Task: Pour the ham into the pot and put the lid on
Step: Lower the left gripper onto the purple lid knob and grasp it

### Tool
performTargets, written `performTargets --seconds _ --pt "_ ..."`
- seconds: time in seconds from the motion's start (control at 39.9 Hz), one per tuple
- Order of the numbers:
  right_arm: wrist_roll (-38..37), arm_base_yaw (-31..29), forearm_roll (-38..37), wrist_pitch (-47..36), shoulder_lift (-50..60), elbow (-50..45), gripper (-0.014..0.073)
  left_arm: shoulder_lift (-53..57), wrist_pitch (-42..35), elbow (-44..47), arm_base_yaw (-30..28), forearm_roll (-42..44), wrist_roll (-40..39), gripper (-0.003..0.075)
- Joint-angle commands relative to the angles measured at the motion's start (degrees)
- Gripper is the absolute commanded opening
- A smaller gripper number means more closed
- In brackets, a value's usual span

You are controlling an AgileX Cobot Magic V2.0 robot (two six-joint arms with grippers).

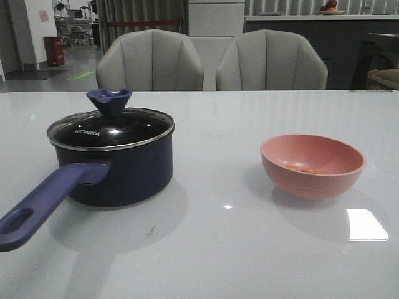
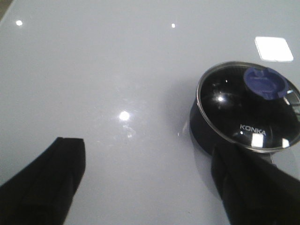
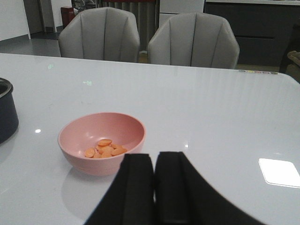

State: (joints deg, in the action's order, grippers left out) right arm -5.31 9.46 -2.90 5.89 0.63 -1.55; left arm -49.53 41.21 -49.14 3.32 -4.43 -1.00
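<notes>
Start state: lid (image 1: 111, 128) on pot (image 1: 121, 171); ham (image 3: 105, 148) unpoured in pink bowl (image 1: 312, 166); left tool (image 2: 150, 180) spread, right tool (image 3: 154, 187) pressed together.

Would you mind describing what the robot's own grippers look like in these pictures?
Only the fingers show, in the wrist views; no arm appears in the front view. The left gripper has two matte black fingers with blunt, squared tips. The right gripper has two black fingers that are flat and slab-like, widening toward the base. No cables, markings or labels are visible on either.
</notes>
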Motion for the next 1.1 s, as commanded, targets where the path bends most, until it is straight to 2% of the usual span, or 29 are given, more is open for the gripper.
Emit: performTargets --seconds 0.0,0.3,0.45,0.7,0.8,0.98,1.08 --pt "0.1 0.1 -0.6 -4.7 1.1 0.3 0.0157 -7.4 1.2 -6.4 2.9 -0.1 0.1 0.0642" --pt "0.1 0.1 -0.6 -4.7 1.1 0.3 0.0157 -25.7 3.2 -21.0 15.7 -0.4 0.0 0.0638" --pt "0.1 0.1 -0.6 -4.7 1.1 0.3 0.0157 -34.7 6.7 -31.2 20.1 1.0 -4.9 0.0638" --pt "0.1 0.1 -0.6 -4.7 1.1 0.3 0.0157 -48.6 18.3 -48.0 22.7 7.2 -14.3 0.0638" --pt "0.1 0.1 -0.6 -4.7 1.1 0.3 0.0157 -52.4 23.5 -53.5 22.7 7.3 -15.5 0.0638" --pt "0.1 0.1 -0.6 -4.7 1.1 0.3 0.0157 -58.3 29.7 -59.8 22.7 7.4 -18.2 0.0638" --pt "0.1 0.1 -0.6 -4.7 1.1 0.3 0.0157 -60.4 30.8 -61.3 22.9 7.1 -19.0 0.0638"
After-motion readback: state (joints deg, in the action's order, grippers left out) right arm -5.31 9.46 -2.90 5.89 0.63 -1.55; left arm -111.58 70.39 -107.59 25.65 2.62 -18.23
